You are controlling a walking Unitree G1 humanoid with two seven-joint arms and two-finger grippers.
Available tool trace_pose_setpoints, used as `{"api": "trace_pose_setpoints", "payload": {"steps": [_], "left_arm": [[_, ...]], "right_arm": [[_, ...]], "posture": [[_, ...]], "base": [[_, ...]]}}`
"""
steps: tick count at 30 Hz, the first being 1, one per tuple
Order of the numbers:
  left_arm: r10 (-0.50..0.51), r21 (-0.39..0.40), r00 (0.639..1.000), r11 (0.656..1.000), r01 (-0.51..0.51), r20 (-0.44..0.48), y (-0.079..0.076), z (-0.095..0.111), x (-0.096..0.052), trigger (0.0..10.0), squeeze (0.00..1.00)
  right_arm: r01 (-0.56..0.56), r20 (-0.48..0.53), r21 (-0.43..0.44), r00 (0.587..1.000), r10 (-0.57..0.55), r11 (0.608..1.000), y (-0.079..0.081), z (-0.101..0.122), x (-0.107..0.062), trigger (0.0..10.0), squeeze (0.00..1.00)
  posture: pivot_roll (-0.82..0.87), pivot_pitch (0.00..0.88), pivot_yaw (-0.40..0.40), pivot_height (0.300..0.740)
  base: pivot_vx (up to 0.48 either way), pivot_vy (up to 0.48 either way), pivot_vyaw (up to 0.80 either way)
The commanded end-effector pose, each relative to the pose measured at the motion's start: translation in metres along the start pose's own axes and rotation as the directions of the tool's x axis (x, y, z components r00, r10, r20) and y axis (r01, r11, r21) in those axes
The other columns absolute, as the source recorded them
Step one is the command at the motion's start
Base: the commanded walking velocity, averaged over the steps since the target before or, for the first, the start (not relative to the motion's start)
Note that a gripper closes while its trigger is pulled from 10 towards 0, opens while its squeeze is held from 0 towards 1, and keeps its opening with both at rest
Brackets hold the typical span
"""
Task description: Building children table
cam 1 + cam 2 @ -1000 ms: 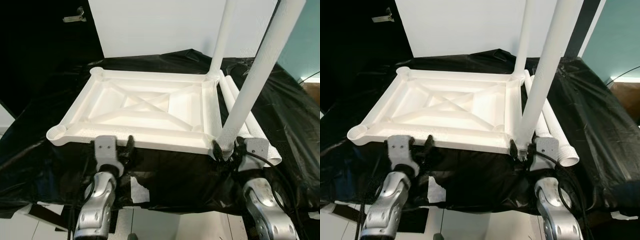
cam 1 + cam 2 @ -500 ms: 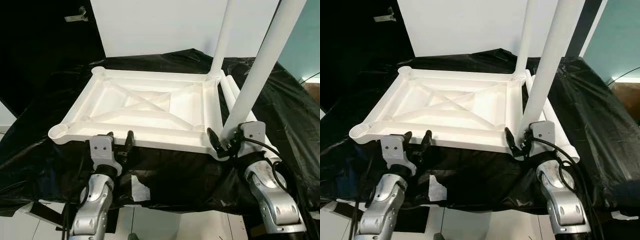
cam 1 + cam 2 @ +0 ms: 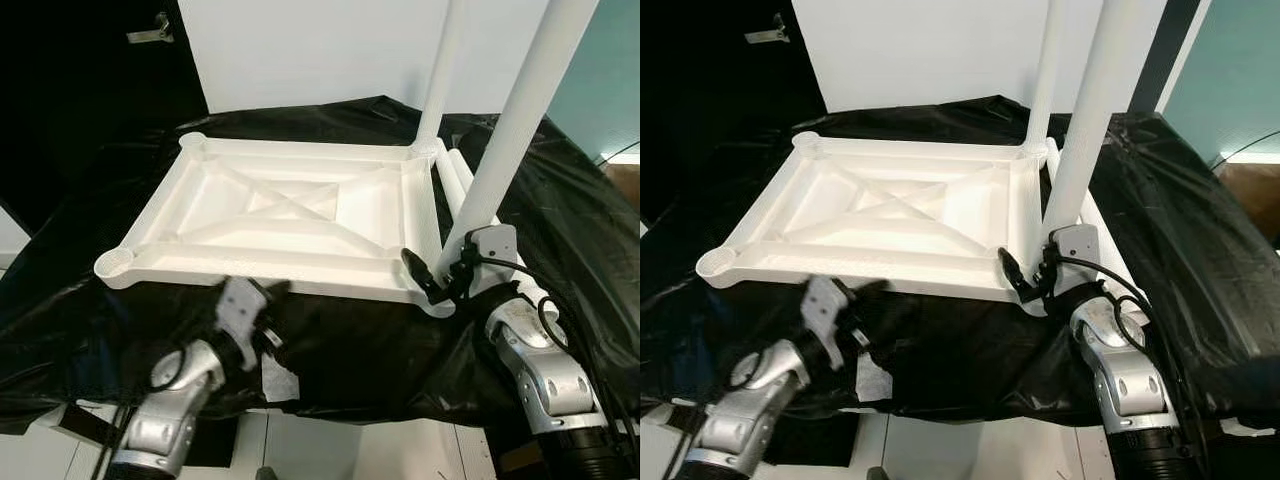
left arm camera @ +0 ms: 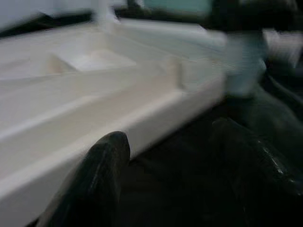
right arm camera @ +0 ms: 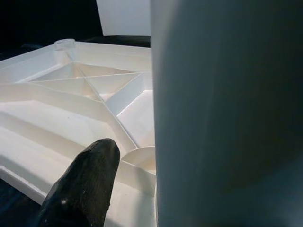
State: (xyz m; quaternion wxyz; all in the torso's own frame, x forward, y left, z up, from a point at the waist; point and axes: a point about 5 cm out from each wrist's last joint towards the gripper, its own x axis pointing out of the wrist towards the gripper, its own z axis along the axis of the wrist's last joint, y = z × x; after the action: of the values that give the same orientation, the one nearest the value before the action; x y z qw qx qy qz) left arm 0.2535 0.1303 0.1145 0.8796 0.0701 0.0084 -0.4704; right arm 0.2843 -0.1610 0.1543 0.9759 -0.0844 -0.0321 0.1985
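A: Where's the tabletop (image 3: 290,215)?

B: Centre of the head views, lying upside down on black sheeting (image 3: 560,200), its ribbed underside up. One leg (image 3: 440,80) stands in the far right corner socket. A second leg (image 3: 510,140) rises at the near right corner, slanting toward the upper right of the frame.

A: And the right gripper (image 3: 440,275)?

B: Lower right of centre, fingers open around the base of that second leg. The right wrist view adds the close-up: the leg as a broad grey column beside one black finger (image 5: 83,187), with an open corner socket (image 5: 139,161) just beside its foot.

A: The left gripper (image 3: 262,300)?

B: Lower left, blurred, just below the tabletop's near edge. In its wrist view the fingers (image 4: 92,179) stand apart, holding nothing, with the edge just beyond them.

A: Anything further out?

B: More legs (image 3: 475,215) lie on the sheeting to the right of the tabletop, and a white wall (image 3: 320,50) stands behind.
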Motion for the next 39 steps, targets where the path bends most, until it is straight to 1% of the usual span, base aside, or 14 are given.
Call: {"api": "trace_pose_setpoints", "payload": {"steps": [1, 2, 5, 8, 12, 17, 18, 23, 27, 30, 32, 34, 37, 39], "left_arm": [[-0.073, 0.032, 0.996, 0.997, 0.075, -0.052, -0.001, -0.005, 0.001, 10.0, 0.0], [-0.116, 0.058, 0.99, 0.991, 0.121, -0.083, 0.0, -0.007, 0.003, 10.0, 0.0], [-0.139, 0.101, 0.985, 0.984, 0.149, -0.1, 0.006, -0.004, 0.011, 10.0, 0.0], [-0.141, 0.134, 0.987, 0.98, 0.15, -0.076, 0.016, 0.006, 0.024, 10.0, 0.0], [-0.156, 0.14, 0.985, 0.976, 0.165, -0.07, 0.019, 0.008, 0.027, 10.0, 0.0], [-0.148, 0.174, 0.987, 0.972, 0.155, -0.057, 0.024, 0.015, 0.042, 10.0, 0.0], [-0.17, 0.227, 0.982, 0.956, 0.186, -0.087, 0.024, 0.018, 0.057, 10.0, 0.0], [-0.185, 0.279, 0.971, 0.935, 0.221, -0.15, 0.028, 0.015, 0.071, 10.0, 0.0], [-0.204, 0.29, 0.964, 0.925, 0.246, -0.168, 0.028, 0.016, 0.075, 10.0, 0.0], [-0.263, 0.294, 0.939, 0.9, 0.322, -0.224, 0.024, 0.011, 0.076, 10.0, 0.0], [-0.322, 0.263, 0.912, 0.885, 0.385, -0.255, 0.02, 0.006, 0.073, 10.0, 0.0], [-0.379, 0.243, 0.865, 0.851, 0.465, -0.328, 0.016, -0.004, 0.069, 10.0, 0.0], [-0.379, 0.249, 0.839, 0.834, 0.492, -0.39, 0.017, -0.013, 0.068, 10.0, 0.0], [-0.343, 0.259, 0.839, 0.841, 0.474, -0.423, 0.019, -0.018, 0.07, 10.0, 0.0]], "right_arm": [[-0.043, -0.017, 0.015, 0.999, 0.043, 0.999, 0.005, -0.003, 0.003, 10.0, 0.0], [-0.046, -0.017, 0.016, 0.999, 0.047, 0.999, 0.006, -0.003, 0.003, 10.0, 0.0], [-0.049, -0.016, 0.023, 0.999, 0.049, 0.999, 0.008, -0.004, 0.003, 10.0, 0.0], [-0.048, -0.011, 0.04, 0.999, 0.048, 0.998, 0.011, -0.004, 0.002, 10.0, 0.0], [-0.049, -0.012, 0.043, 0.999, 0.049, 0.998, 0.012, -0.004, 0.001, 10.0, 0.0], [-0.06, -0.026, 0.06, 0.998, 0.062, 0.996, 0.018, -0.008, -0.005, 10.0, 0.0], [-0.062, -0.038, 0.076, 0.997, 0.065, 0.995, 0.022, -0.012, -0.012, 10.0, 0.0], [-0.049, -0.042, 0.087, 0.998, 0.052, 0.995, 0.023, -0.012, -0.015, 10.0, 0.0], [-0.043, -0.038, 0.091, 0.998, 0.047, 0.995, 0.024, -0.012, -0.016, 10.0, 0.0], [-0.039, -0.036, 0.096, 0.998, 0.042, 0.995, 0.025, -0.012, -0.016, 10.0, 0.0], [-0.038, -0.037, 0.097, 0.998, 0.041, 0.995, 0.026, -0.011, -0.016, 10.0, 0.0], [-0.035, -0.039, 0.099, 0.998, 0.039, 0.994, 0.026, -0.012, -0.017, 10.0, 0.0], [-0.033, -0.04, 0.101, 0.998, 0.037, 0.994, 0.026, -0.012, -0.018, 10.0, 0.0], [-0.033, -0.04, 0.103, 0.999, 0.037, 0.994, 0.026, -0.012, -0.017, 10.0, 0.0]], "posture": [[-0.03, 0.022, 0.007, 0.74], [-0.04, 0.022, 0.01, 0.74], [-0.05, 0.021, 0.016, 0.74], [-0.06, 0.022, 0.024, 0.74], [-0.06, 0.022, 0.024, 0.74], [-0.09, 0.02, 0.036, 0.74], [-0.1, 0.016, 0.038, 0.74], [-0.12, 0.009, 0.049, 0.74], [-0.12, 0.008, 0.051, 0.74], [-0.13, 0.006, 0.052, 0.74], [-0.13, 0.005, 0.052, 0.74], [-0.13, 0.005, 0.053, 0.74], [-0.13, 0.003, 0.053, 0.74], [-0.13, 0.002, 0.052, 0.74]], "base": [[0.0, 0.0, 0.0], [0.0, 0.0, 0.0], [0.0, 0.0, 0.0], [0.0, 0.0, 0.0], [0.0, 0.0, 0.0], [0.0, 0.0, 0.0], [0.0, 0.0, 0.0], [0.0, 0.0, 0.0], [0.0, 0.0, 0.0], [0.0, 0.0, 0.0], [0.0, 0.0, 0.0], [0.0, 0.0, 0.0], [0.0, 0.0, 0.0], [0.0, 0.0, 0.0]]}}
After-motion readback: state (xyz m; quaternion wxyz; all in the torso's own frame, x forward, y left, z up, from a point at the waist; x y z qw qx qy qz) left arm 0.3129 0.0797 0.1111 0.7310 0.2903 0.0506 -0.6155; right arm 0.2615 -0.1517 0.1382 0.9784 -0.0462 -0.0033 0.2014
